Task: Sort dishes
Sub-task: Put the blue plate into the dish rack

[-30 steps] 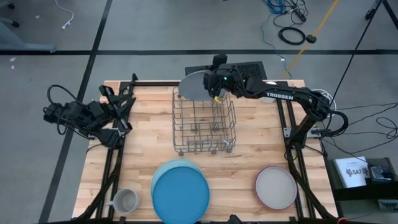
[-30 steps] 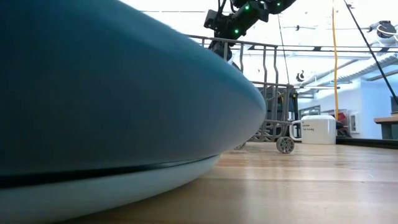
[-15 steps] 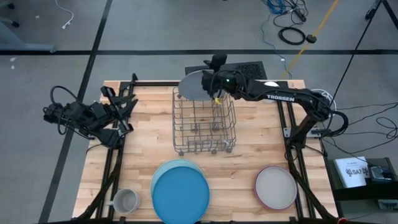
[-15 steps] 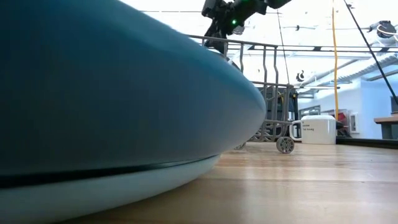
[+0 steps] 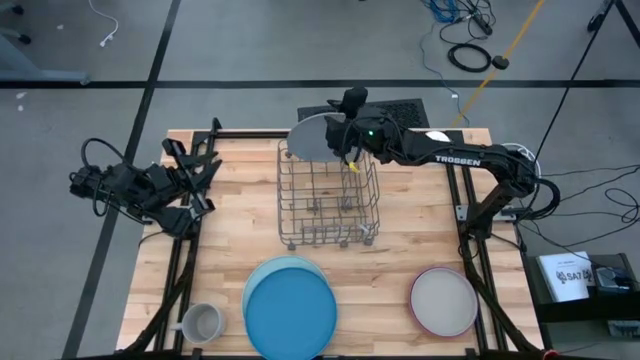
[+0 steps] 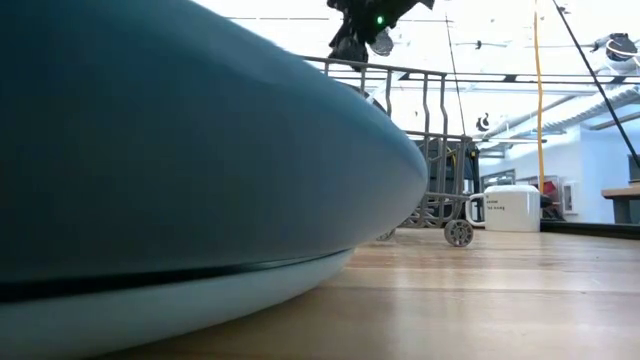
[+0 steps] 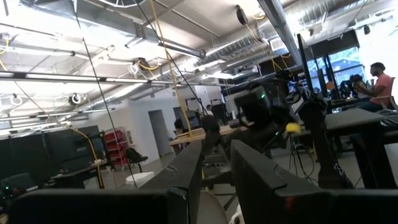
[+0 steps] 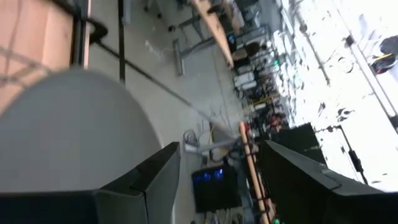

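A large grey plate stands tilted at the far end of the wire rack, its lower edge down in the rack; it also shows in the right wrist view. My right gripper hovers open over the plate's upper rim, above the rack's far edge. A dark blue plate lies on a light blue plate at the near edge. A pink-rimmed grey plate lies flat near right. My left gripper waits open at the table's left edge. My right gripper has its fingers apart, and the gap between them shows floor and furniture. One finger stands right beside the grey plate's upper rim; I cannot tell whether it touches it.
A grey mug stands at the near left corner. A white mug stands beyond the rack at the far right. A black device lies past the table's far edge. Bare wood lies left and right of the rack.
My right gripper has risen above the rack's far edge. The grey plate has stayed tilted at the rack's far end.
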